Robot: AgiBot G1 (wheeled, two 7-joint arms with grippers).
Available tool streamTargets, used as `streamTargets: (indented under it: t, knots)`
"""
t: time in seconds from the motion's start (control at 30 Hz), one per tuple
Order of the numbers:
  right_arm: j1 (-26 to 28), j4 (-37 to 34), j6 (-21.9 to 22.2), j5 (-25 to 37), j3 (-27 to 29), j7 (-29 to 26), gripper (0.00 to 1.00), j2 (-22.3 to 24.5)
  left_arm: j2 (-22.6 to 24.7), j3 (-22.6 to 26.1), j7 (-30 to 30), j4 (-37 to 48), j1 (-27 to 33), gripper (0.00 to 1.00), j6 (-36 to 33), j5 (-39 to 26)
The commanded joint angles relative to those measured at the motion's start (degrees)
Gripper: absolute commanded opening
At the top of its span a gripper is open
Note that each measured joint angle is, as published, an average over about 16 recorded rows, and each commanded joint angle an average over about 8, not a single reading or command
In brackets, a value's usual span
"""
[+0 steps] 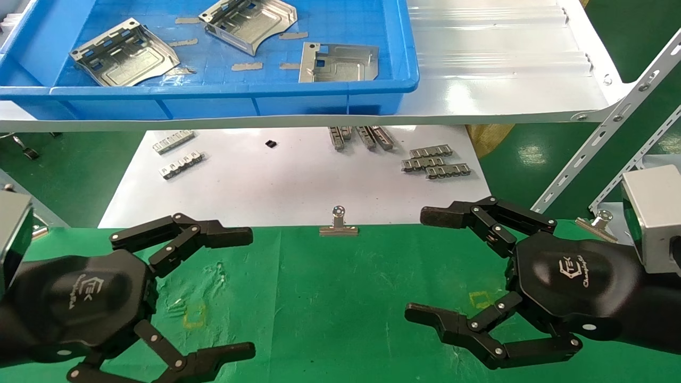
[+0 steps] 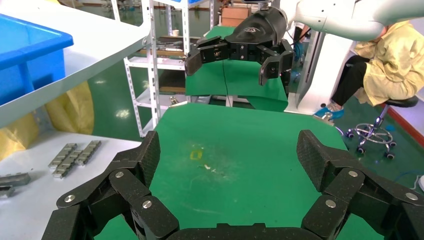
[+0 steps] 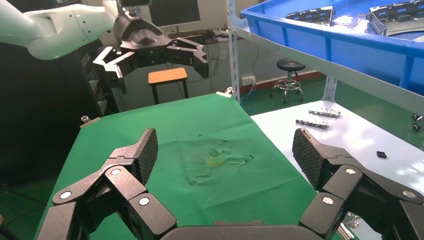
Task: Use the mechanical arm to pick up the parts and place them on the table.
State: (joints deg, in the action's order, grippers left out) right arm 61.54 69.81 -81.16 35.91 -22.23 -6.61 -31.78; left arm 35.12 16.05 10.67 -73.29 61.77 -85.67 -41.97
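Three silver stamped parts lie in a blue tray (image 1: 213,91) on the raised white shelf, at the far side of the head view: one on the left (image 1: 125,53), one in the middle (image 1: 250,24), one on the right (image 1: 339,63). Two show in the right wrist view (image 3: 310,15). My left gripper (image 1: 246,292) (image 2: 230,155) is open and empty, high over the green table (image 1: 340,298) at near left. My right gripper (image 1: 419,263) (image 3: 225,150) is open and empty at near right. Neither touches a part.
A white sheet (image 1: 292,181) below the shelf holds toothed metal strips (image 1: 436,162) (image 1: 181,157). Binder clips (image 1: 338,223) (image 1: 598,221) pin the cloth's far edge. A slotted shelf strut (image 1: 606,127) slants at right. A seated person (image 2: 390,55) is beyond the table.
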Motion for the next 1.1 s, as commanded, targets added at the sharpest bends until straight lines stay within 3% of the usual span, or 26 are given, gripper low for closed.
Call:
streamTargets:
  t: [0.03, 0.23, 0.3, 0.47, 0.53, 1.1]
  knots:
    - [0.0, 0.0, 0.0, 0.0, 0.0, 0.0, 1.0, 0.0, 0.0, 0.0, 0.0, 0.0, 0.0, 1.0, 0.0, 0.0]
    - [0.0, 0.0, 0.0, 0.0, 0.0, 0.0, 0.97, 0.0, 0.0, 0.0, 0.0, 0.0, 0.0, 1.0, 0.0, 0.0]
    - [0.0, 0.0, 0.0, 0.0, 0.0, 0.0, 0.8, 0.0, 0.0, 0.0, 0.0, 0.0, 0.0, 1.0, 0.0, 0.0]
    - [0.0, 0.0, 0.0, 0.0, 0.0, 0.0, 0.17, 0.0, 0.0, 0.0, 0.0, 0.0, 0.0, 1.0, 0.0, 0.0]
    - [0.0, 0.0, 0.0, 0.0, 0.0, 0.0, 0.02, 0.0, 0.0, 0.0, 0.0, 0.0, 0.0, 1.0, 0.0, 0.0]
    - [0.0, 0.0, 0.0, 0.0, 0.0, 0.0, 0.0, 0.0, 0.0, 0.0, 0.0, 0.0, 0.0, 1.0, 0.0, 0.0]
